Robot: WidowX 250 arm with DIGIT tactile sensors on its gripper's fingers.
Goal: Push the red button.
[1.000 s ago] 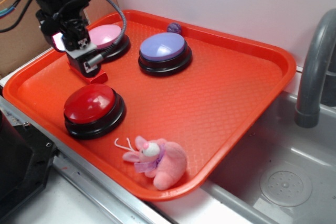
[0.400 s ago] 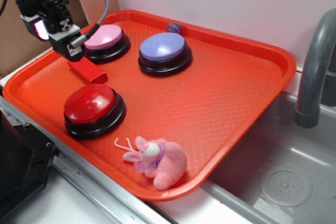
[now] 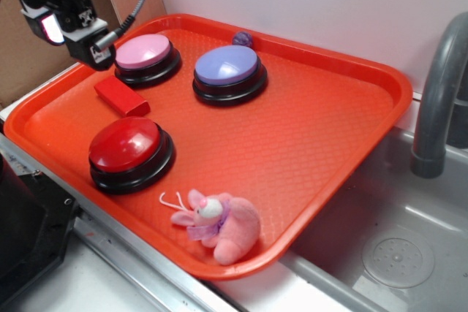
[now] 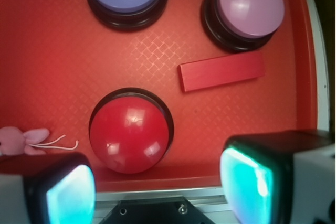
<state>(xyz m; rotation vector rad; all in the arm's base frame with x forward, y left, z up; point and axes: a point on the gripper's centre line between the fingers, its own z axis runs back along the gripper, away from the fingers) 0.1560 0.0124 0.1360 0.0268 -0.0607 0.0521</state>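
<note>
Surface: I see an orange tray (image 3: 329,137) with a dimpled floor beside a grey sink (image 3: 395,253), with a curved grey faucet (image 3: 439,100) at the right and a pale wall behind.
Red button: the red button (image 3: 126,144) sits near the tray's front-left rim; from my wrist camera it (image 4: 131,132) lies low in the frame, between the 2 fingers.
Other buttons: 2 more, a pink button (image 3: 144,52) at the back left and a purple button (image 3: 227,65) just right of it.
Red block: the red block (image 3: 121,96) lies flat between the pink button and the red button, touching neither.
Gripper: the gripper (image 3: 91,49) hangs above the tray's back-left edge, touching nothing.
Fingers: spread wide, nothing between the fingers (image 4: 71,192).
Extras: a pink plush bunny (image 3: 223,226) at the front rim, a small purple ball (image 3: 242,38) at the back.
</note>
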